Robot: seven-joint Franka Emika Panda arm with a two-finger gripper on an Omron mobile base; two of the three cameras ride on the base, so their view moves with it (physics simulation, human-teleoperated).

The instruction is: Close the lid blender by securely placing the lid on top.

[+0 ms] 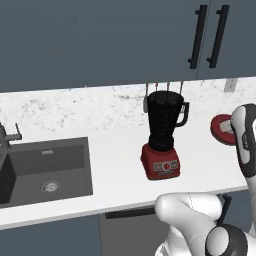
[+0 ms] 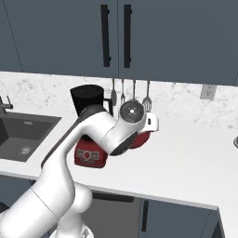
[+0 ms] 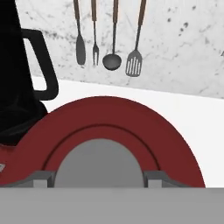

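Left base view. The blender [image 1: 162,135] is seen upright on the white bench [image 1: 115,170], its dark jar open at the top, handle turned to the right, red base with buttons facing forward. A dark sink [image 1: 45,170] is set into the bench well to the left, with a tap [image 1: 6,137] at the far left edge. The lid [image 1: 223,129] is seen to the right of the blender, well apart from it, tilted so that its face is turned toward the camera, and partly covered by the white arm. Whether it rests on the bench or is lifted cannot be told here. Hanging utensils [image 1: 167,87] are just visible behind the jar. Dark cupboards [image 1: 210,35] are mounted above.

Right base view. The blender [image 2: 90,155] is largely hidden behind the arm; its black jar top and red base are shown. A sliver of the red lid [image 2: 140,139] is seen below the wrist, just right of the blender base. The fingers themselves are hidden by the wrist.

Hand view. The lid [image 3: 113,127] is seen very close, its red rim arched over a pale grey centre. Two small grey finger tips [image 3: 43,178] are seen at either side of the grey centre, touching it by appearance. The pincer [image 3: 99,179] is thus spread about the centre cap; whether it is truly pinched cannot be told. The blender jar and handle [image 3: 26,78] are seen at the left. Four utensils [image 3: 109,39] are hung on the speckled wall behind.
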